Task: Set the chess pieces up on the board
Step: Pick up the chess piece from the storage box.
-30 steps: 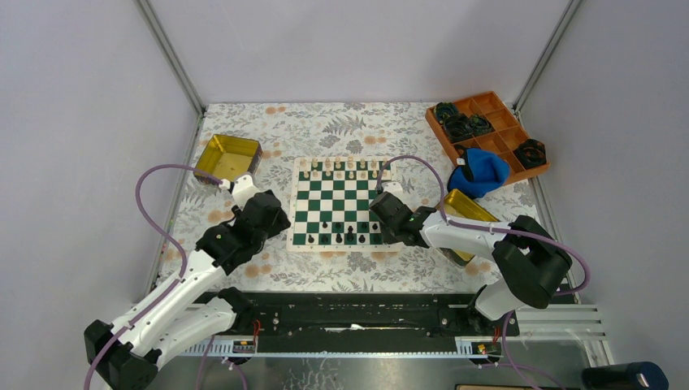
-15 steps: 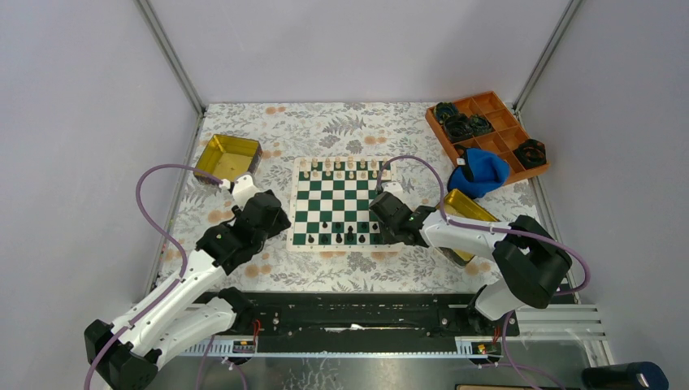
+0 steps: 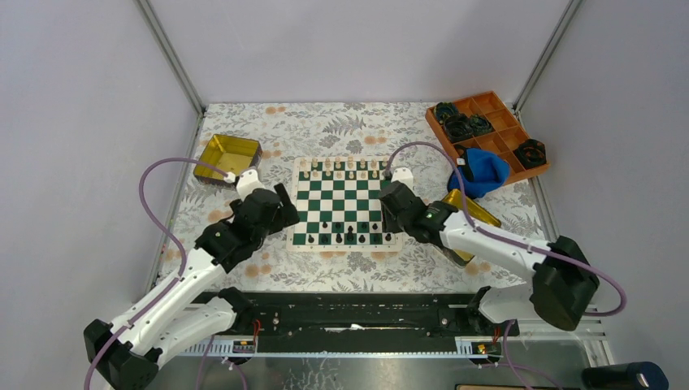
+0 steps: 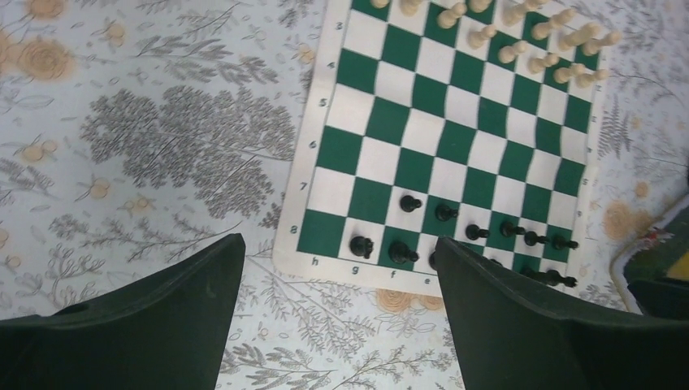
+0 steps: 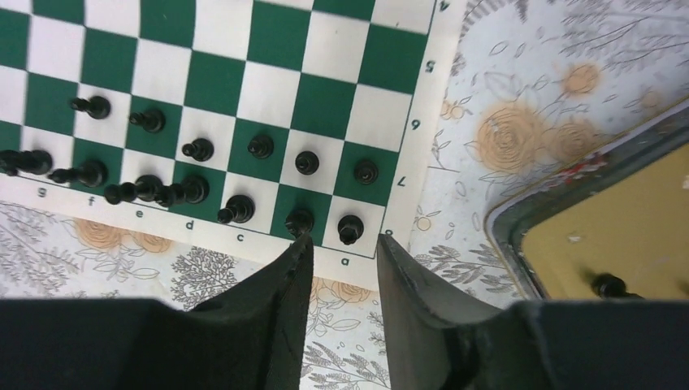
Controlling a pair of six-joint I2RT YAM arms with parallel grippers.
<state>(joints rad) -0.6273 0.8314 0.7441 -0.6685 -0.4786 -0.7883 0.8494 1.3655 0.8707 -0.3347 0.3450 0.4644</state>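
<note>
Board: the flat green-and-white checkered chess mat with a white border (image 3: 339,201) lies at the centre of the flowered tablecloth (image 3: 349,122).
Cream pieces: the small cream chess figures (image 3: 340,166) stand in two rows along the mat's 12 o'clock edge.
Black pieces: the small black chess figures (image 3: 337,236) stand along the 6 o'clock edge, most of them toward 5 o'clock.
Stray piece: one lone black figure (image 5: 608,286) sits inside the shiny gold square tin (image 5: 601,227) at the mat's 4 o'clock.
Left gripper (image 3: 286,215): hangs by the mat's 9 o'clock edge. Its jaws are spread wide and there is nothing between them.
Right gripper (image 5: 341,241): hangs over the mat's 5 o'clock corner. Its fingers (image 5: 296,260) are a narrow gap apart and hold nothing. Their tips are well above the black corner figure (image 5: 350,229).
Surroundings: a second gold square tin (image 3: 229,156) sits at 10 o'clock. An orange compartment tray (image 3: 491,122) sits at 2 o'clock, with a blue cloth (image 3: 481,172) at its near end.
</note>
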